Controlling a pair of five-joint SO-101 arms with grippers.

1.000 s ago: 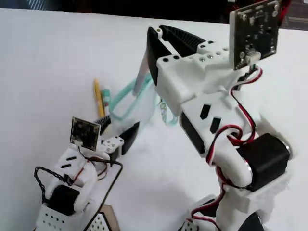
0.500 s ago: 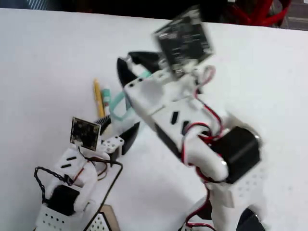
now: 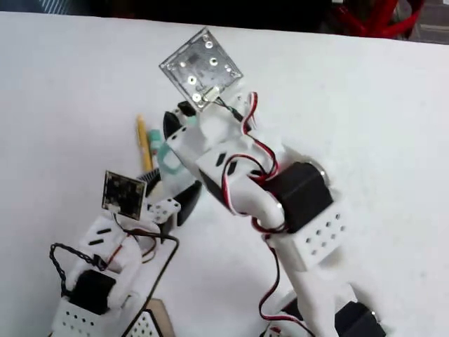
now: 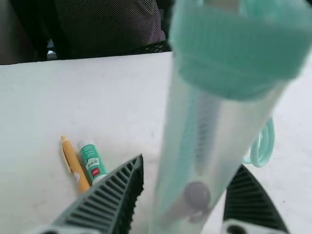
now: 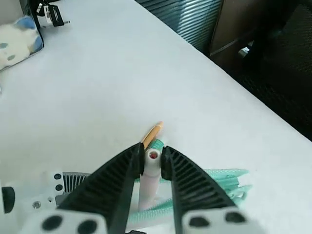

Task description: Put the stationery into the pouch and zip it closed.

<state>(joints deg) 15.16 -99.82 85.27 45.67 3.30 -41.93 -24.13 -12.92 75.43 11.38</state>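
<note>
A clear pouch with teal trim stands between the fingers of my left gripper, which is shut on it. A pen with a grey end lies inside. My right gripper is shut on a white pen, held upright right over the pouch. From above, the right gripper covers most of the pouch, and the left gripper sits just in front. An orange pen and a green-and-white tube lie side by side on the table beside the pouch.
The white table stretches wide to the right and back. Its far edge meets dark furniture. A plush toy sits at a distant corner. A brown block lies by the left arm's base.
My right arm has swung left and lowered, bringing the white pen from above and right of the pouch to directly over it. The left arm has kept still.
</note>
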